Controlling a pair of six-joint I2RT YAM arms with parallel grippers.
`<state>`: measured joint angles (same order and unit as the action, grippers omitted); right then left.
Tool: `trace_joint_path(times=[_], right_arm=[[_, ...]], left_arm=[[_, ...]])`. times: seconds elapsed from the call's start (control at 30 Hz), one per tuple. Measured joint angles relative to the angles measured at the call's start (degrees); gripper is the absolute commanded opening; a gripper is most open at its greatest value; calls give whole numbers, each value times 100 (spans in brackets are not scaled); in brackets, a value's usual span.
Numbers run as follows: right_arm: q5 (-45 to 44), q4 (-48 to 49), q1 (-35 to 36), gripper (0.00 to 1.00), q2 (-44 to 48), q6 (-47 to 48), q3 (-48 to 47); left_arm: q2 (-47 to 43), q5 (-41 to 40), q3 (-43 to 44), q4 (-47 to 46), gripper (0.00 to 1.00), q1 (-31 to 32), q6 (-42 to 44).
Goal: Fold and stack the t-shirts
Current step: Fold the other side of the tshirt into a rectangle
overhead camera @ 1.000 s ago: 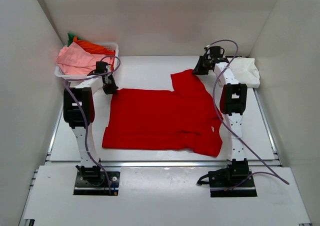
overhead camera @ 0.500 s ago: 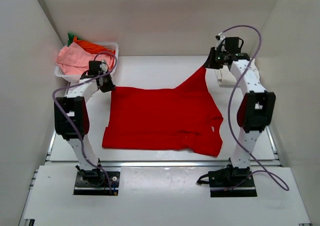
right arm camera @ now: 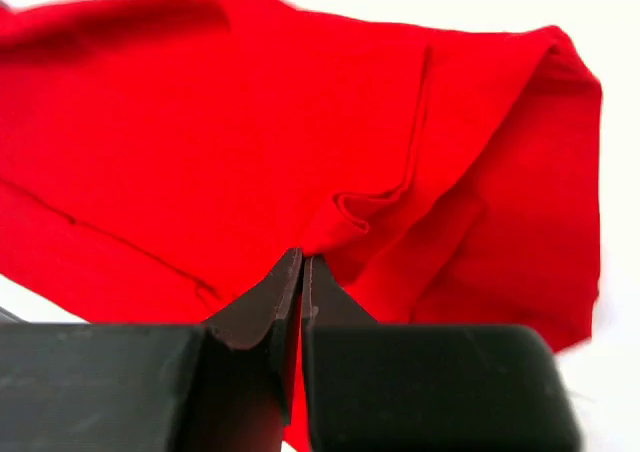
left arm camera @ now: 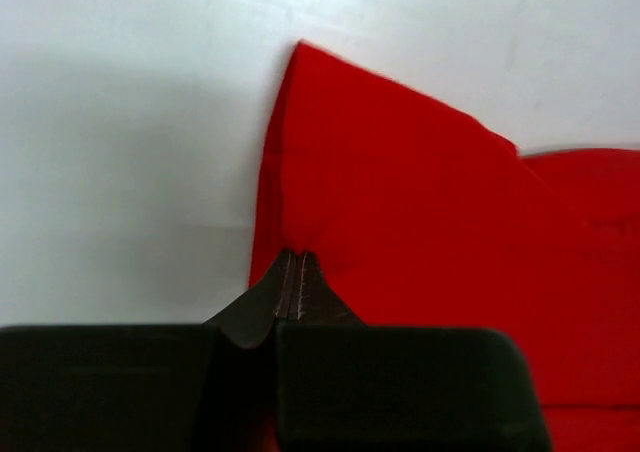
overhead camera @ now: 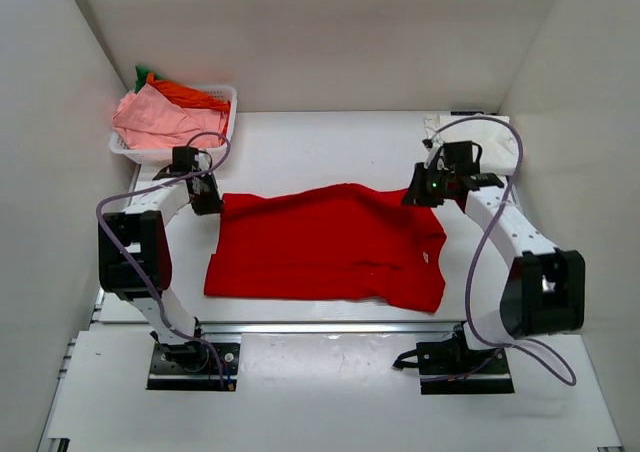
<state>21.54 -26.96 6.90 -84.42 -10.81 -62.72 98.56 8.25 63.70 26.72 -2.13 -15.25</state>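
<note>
While white walls (overhead camera: 330, 32) box in the white table (overhead camera: 300, 142), the red tee (overhead camera: 320, 247) lies mid-table. My left gripper (overhead camera: 211, 206) at its 10 o'clock corner and right gripper (overhead camera: 413, 197) at 2 are both pinched tight on it. Basket (overhead camera: 228, 100) with pink tee (overhead camera: 155, 122) sits at 11, cream tee (overhead camera: 492, 134) at 1. Since half a second ago, both grippers came nearer, dragging the far edge over.

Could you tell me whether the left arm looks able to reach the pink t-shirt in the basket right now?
Not yet, probably: the left gripper is shut on a corner of the red t-shirt. The pink t-shirt lies in the basket just beyond, nothing between, so once freed it likely could.
</note>
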Motion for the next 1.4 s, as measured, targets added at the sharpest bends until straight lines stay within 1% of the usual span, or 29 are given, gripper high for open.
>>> trace_joint_path(times=[0.17,0.33,0.6,0.77,0.97,1.2,1.4], right_arm=[[20,-20,-157,0,1132,-122,748],[42,-120,-293,0,1784,-144,1198],[48,-358,-284,0,2181,-146,1635],[81,-433,-407,0,2461,-146,1687],[85,-470,-549,0,2608,-133,1687],[81,-629,-549,0,2684,-116,1700],[105,-765,-619,0,2924,-92,1853]], left_arm=[[-289,-96,-483,66,0,-2,68],[-612,-195,-802,111,0,-11,131],[-1093,-374,-1102,256,0,-72,212],[-1373,-468,-1108,306,0,-149,238],[-1427,-507,-1108,337,0,-173,236],[-1480,-538,-1196,363,0,-177,240],[-1786,-597,-1408,575,0,-122,280]])
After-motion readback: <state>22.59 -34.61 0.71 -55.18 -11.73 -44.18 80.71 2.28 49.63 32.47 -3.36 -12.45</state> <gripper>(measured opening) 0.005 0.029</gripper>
